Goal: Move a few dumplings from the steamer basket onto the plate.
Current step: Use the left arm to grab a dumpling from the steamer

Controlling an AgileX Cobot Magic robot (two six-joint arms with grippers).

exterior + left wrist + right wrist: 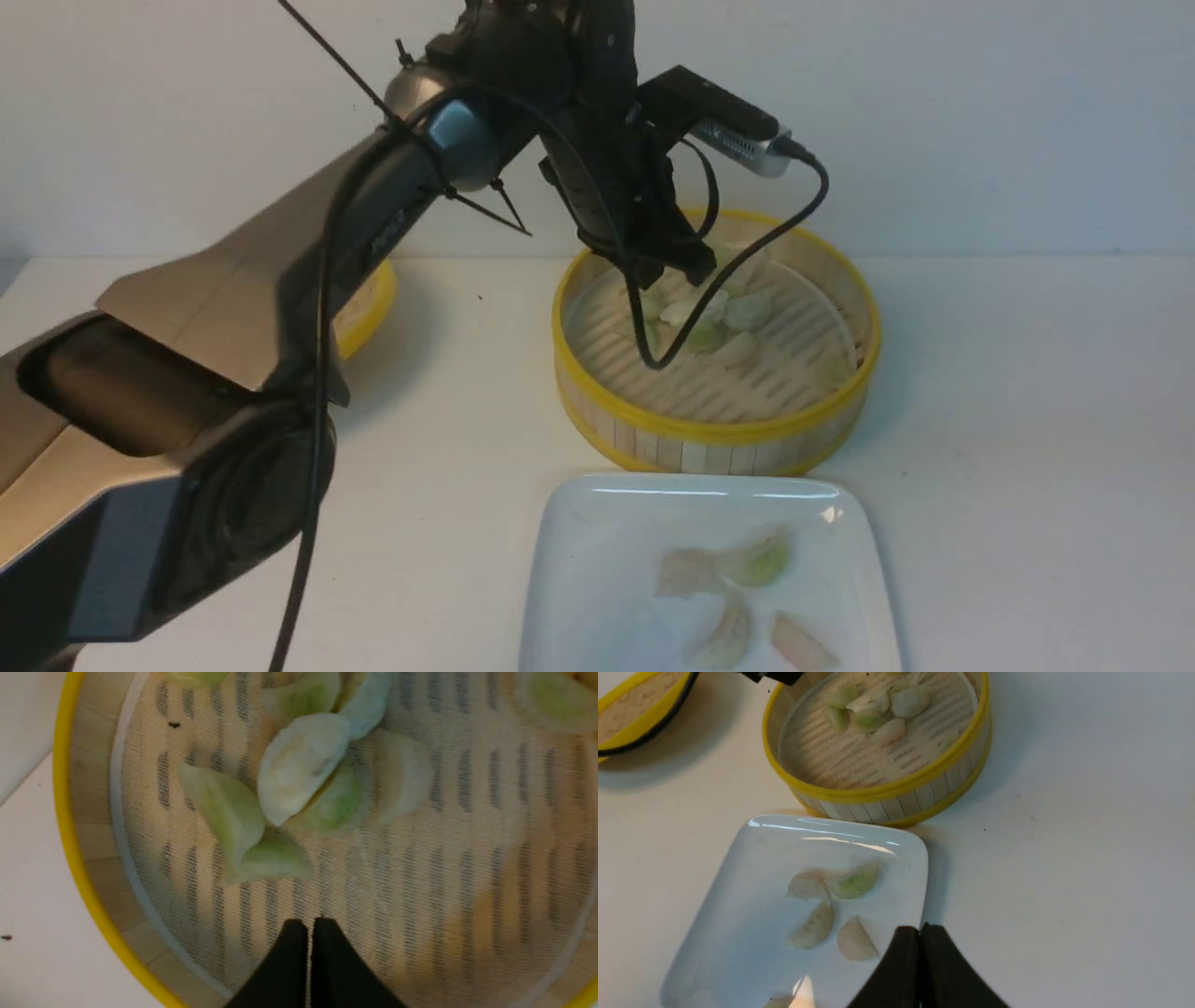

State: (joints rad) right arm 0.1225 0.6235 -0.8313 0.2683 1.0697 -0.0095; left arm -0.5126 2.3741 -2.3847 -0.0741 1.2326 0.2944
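Observation:
The steamer basket (711, 433) stands mid-table with several pale green and whitish dumplings (717, 314) clustered toward its far side. My left gripper (674, 269) hangs over the basket's far-left part, shut and empty. In the left wrist view its closed tips (310, 921) hover above bare mesh floor, short of the dumplings (299, 765). In front of the basket, the white plate (597, 579) holds several dumplings (758, 560). My right gripper (920, 929) is shut and empty, high over the table, well short of the plate's (738, 905) dumplings.
The flat yellow-rimmed lid (373, 301) lies to the left of the basket, partly hidden behind my left arm; the lid (630, 714) also shows in the right wrist view. A black cable (653, 355) from the wrist camera dangles into the basket.

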